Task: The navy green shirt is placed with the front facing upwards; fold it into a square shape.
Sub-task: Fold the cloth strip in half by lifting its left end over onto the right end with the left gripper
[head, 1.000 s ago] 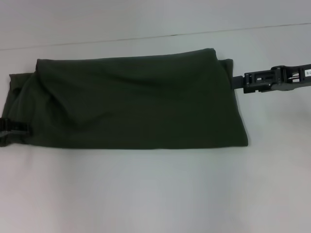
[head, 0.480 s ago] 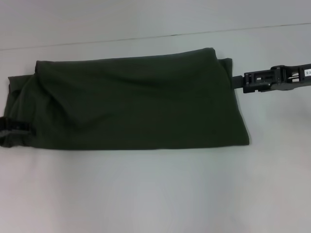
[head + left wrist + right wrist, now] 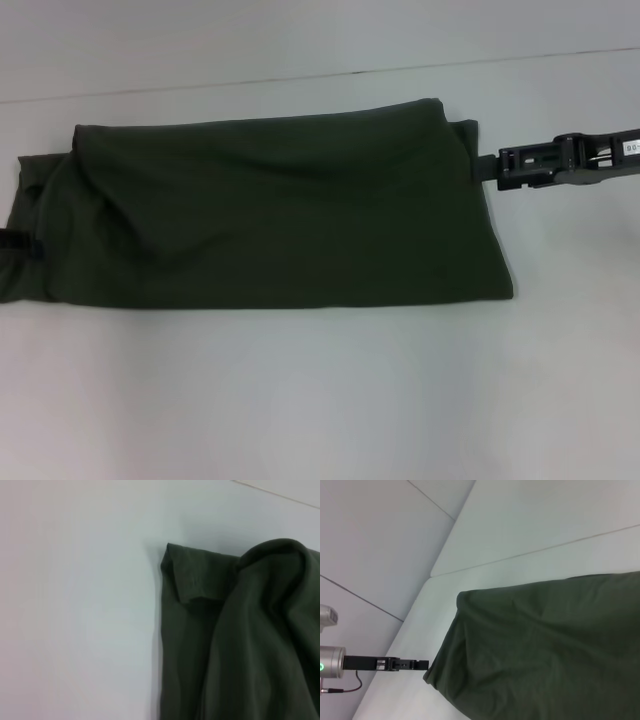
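Head view: navy green shirt (image 3: 280, 205) lay on the white worktop (image 3: 320, 400) as a wide band, already folded lengthwise. Long axis ran left-right across the robot's front, short axis near-far. No print or collar showing, so can't say which end was the neck. Left end looked bunched w/ a loose flap, right end cleaner, a second layer peeking out at the far right corner.

Right hand (image 3: 487, 165) sat just beside the shirt's right short edge, toward the far corner, tip pointing in at the cloth, at or touching the edge. Whether any cloth was pinched between its fingers: can't tell. Left hand (image 3: 18, 243) only showed as a dark tip at the frame's left edge, at the shirt's left end, near side. Its state: can't tell.

So each hand was at its own short end. My read: next fold needs a short end carried along the long axis toward the other, to shorten the band to a square.

Left wrist view: shirt's left end (image 3: 240, 640) w/ a small turned-over flap at the corner, bare worktop beside it. No own fingers visible.

Right wrist view: shirt (image 3: 545, 650) filled the frame's lower part; left hand (image 3: 412, 664) seen farther off, tip nearly touching the shirt's far end corner, apparently gripping nothing.
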You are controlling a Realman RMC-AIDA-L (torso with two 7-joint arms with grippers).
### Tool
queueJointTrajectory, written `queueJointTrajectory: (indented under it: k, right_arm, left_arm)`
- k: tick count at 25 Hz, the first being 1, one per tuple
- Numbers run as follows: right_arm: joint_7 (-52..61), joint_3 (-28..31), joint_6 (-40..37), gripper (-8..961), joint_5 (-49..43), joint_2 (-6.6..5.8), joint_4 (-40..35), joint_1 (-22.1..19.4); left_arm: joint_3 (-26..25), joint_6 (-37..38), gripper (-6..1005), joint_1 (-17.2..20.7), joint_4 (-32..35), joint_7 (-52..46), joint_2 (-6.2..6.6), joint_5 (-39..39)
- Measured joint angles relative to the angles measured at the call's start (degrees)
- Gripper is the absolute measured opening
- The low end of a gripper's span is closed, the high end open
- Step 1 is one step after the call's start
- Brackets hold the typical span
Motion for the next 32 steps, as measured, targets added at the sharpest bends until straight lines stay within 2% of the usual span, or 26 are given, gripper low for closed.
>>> queueJointTrajectory:
  k: [7, 18, 23, 32]
  right_arm:
    - [0.0, 0.0, -0.1, 929, 0.0, 0.00, 0.0, 0.1]
    - [0.0, 0.2, -0.1, 929, 0.0, 0.00, 0.0, 0.1]
    - [0.0, 0.3, 0.0, 929, 0.0, 0.00, 0.0, 0.1]
    - [0.0, 0.4, -0.1, 929, 0.0, 0.00, 0.0, -0.1]
  left_arm:
    - [0.1, -2.0, 915, -0.8, -3.0, -0.2, 0.29, 0.3]
    - [-0.5, -0.4, 907, -1.5, -3.7, -3.0, 0.80, 1.7]
    - [-0.6, -0.3, 903, -2.6, -6.8, -3.1, 1.59, 2.2]
    - [-0.6, -1.3, 897, -3.2, -7.3, -2.9, 1.64, 1.7]
